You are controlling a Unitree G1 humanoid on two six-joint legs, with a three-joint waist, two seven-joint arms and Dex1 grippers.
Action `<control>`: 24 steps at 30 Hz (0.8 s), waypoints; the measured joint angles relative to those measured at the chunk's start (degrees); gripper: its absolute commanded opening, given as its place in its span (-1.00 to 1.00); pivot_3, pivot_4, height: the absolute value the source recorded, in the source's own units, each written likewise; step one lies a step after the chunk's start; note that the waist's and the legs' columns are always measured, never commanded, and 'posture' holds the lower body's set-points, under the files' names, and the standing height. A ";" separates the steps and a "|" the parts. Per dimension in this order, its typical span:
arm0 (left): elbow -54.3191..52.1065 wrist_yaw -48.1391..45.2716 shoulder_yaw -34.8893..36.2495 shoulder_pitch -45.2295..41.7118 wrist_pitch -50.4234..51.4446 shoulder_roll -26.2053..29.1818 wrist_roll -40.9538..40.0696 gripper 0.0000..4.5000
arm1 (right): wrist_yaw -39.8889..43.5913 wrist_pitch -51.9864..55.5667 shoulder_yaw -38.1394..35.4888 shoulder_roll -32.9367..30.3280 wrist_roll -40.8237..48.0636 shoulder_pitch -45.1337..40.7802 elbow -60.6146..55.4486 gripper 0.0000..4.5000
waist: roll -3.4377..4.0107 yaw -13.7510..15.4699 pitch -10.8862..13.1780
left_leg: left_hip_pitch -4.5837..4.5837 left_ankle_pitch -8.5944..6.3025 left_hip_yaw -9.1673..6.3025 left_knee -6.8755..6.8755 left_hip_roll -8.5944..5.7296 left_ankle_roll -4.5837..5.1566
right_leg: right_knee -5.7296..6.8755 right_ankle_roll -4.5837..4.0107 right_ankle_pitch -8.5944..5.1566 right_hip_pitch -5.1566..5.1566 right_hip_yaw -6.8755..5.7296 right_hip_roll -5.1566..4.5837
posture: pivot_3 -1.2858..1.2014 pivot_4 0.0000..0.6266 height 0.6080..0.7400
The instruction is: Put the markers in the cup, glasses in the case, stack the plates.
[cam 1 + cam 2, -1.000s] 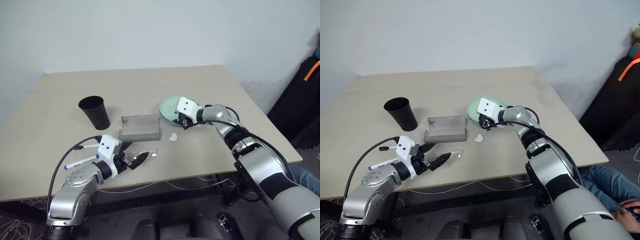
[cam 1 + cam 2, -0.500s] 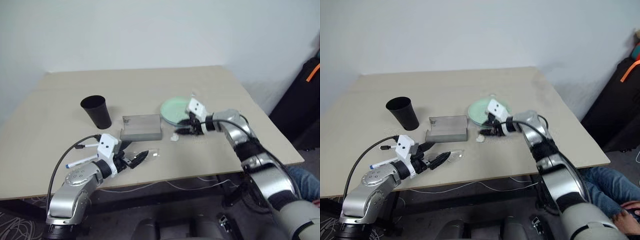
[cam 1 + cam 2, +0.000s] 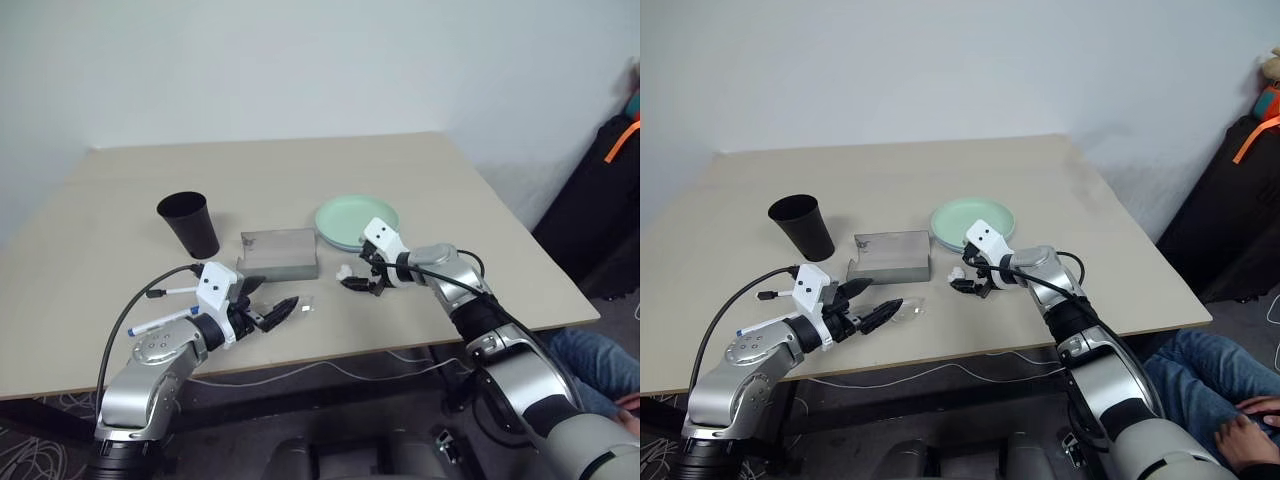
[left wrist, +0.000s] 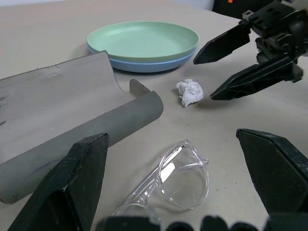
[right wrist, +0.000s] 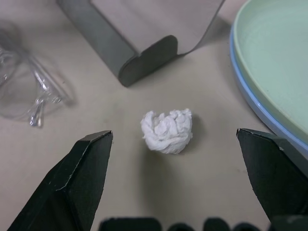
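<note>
The mint green plate (image 3: pixel 356 217) lies on top of the light blue plate (image 4: pixel 144 64) at the table's middle right. My right gripper (image 3: pixel 360 283) is open, low over the table, its fingers either side of a small white crumpled scrap (image 5: pixel 167 130) without touching it. The grey case (image 3: pixel 280 252) lies with its lid up, left of the plates. The clear glasses (image 4: pixel 168 183) lie on the table in front of it, just ahead of my open left gripper (image 3: pixel 275 313). The black cup (image 3: pixel 190 222) stands upright at the left. Two markers (image 3: pixel 160 323) lie near the front edge, partly behind my left arm.
The table's front edge (image 3: pixel 330 352) runs close below both grippers. A black bag with an orange strap (image 3: pixel 615 150) stands off the table at the right. A person's legs in jeans (image 3: pixel 1200 375) show below the right corner. A black cable (image 3: pixel 130 320) loops over my left forearm.
My right gripper has drawn back from the green plate's edge, sunk toward the table beside the white scrap, and spread its fingers. The left arm and the glasses have stayed put.
</note>
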 measured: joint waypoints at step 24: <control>-0.02 0.08 0.02 0.09 0.00 0.17 0.00 1.00 | 0.29 -0.91 -0.69 1.84 0.12 -1.16 2.32 -0.99 | 0.00 -0.01 0.00 | -0.03 0.00 0.02 -0.02 0.03 0.00 | -0.06 0.00 0.00 -0.02 0.00 0.01 | 0.03 -1.00 1.00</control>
